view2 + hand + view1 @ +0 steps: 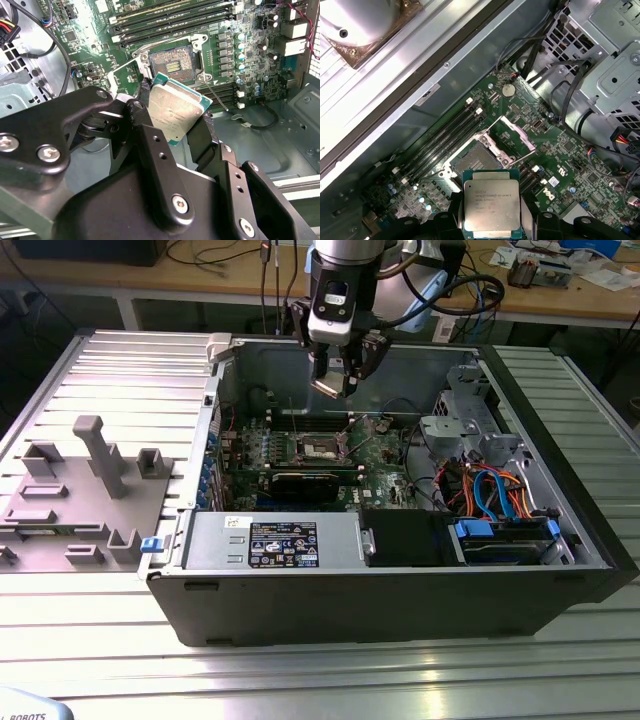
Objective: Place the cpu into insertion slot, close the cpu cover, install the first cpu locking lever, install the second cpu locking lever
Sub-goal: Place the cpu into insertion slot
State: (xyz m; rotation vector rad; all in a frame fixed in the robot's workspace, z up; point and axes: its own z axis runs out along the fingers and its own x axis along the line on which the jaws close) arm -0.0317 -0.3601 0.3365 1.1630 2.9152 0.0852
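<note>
One step of four is in hand: the cpu (491, 209) is clamped in the tool (336, 380) and held above the empty insertion slot (474, 162) (cpu cover (519, 132) raised). Square alignment with the slot is judged necessary before seating.

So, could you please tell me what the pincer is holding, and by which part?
The pincer holds the cpu, clamped by two opposite side edges.
</note>
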